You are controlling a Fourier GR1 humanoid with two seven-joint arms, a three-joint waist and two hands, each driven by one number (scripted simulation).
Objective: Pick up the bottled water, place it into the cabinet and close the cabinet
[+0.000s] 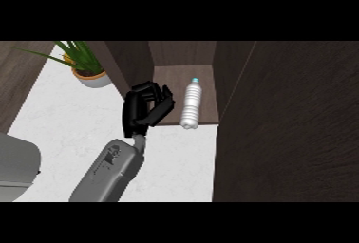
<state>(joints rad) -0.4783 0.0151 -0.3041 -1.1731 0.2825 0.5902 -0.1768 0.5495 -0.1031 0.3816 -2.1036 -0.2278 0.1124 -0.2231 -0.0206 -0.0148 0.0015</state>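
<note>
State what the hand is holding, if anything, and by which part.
Nothing. The left hand is open beside the bottled water, which lies apart from it in the cabinet.

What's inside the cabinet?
A water bottle lies on its side on the cabinet shelf, cap pointing to the back. The cabinet's dark walls cover the far sides, so anything there is hidden.

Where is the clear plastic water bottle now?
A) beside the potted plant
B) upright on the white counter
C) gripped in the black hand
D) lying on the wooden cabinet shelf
D: the clear plastic water bottle lies on its side on the wooden cabinet shelf, apart from the black left hand.
</note>
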